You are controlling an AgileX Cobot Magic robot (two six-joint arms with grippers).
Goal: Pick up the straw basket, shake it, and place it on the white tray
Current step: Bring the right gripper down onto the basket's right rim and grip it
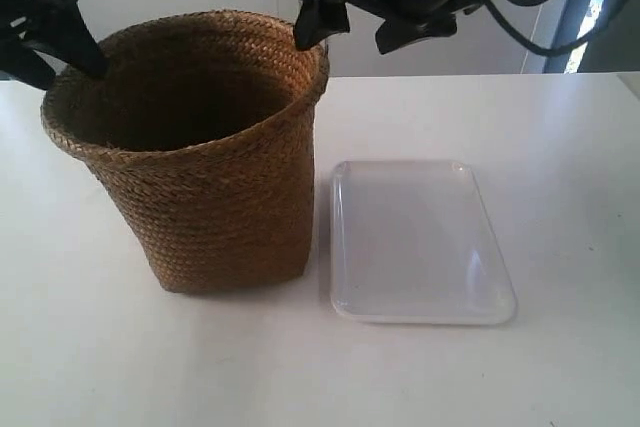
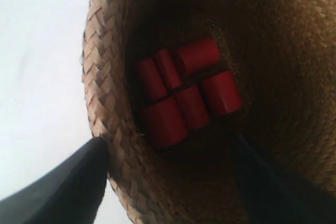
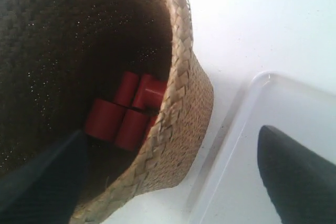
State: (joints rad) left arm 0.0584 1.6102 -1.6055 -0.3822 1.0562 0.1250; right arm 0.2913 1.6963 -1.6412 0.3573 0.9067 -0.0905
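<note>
- A large, brown, braided straw basket (image 1: 215, 197), round at the rim and narrower at the base, stands upright on the white counter (image 1: 100, 367).
- A flat, glossy, rectangular white tray (image 1: 420, 247) of plastic with rounded corners lies on the counter just beside the basket, with a thin strip of counter between them.
- Several red cylinders (image 2: 184, 93) lie on their sides, packed close together, on the basket's dark bottom.
- The left hand (image 2: 168, 142) is spread astride the basket wall. One black finger (image 2: 63, 187) is outside with its tip at the rim, and the other is inside.
- The right hand (image 3: 173, 129) is spread too, at the side of the rim nearest the tray. One finger is inside the basket and the other is outside, above the tray.
- In the exterior view the two hands sit at opposite sides of the rim.
</note>
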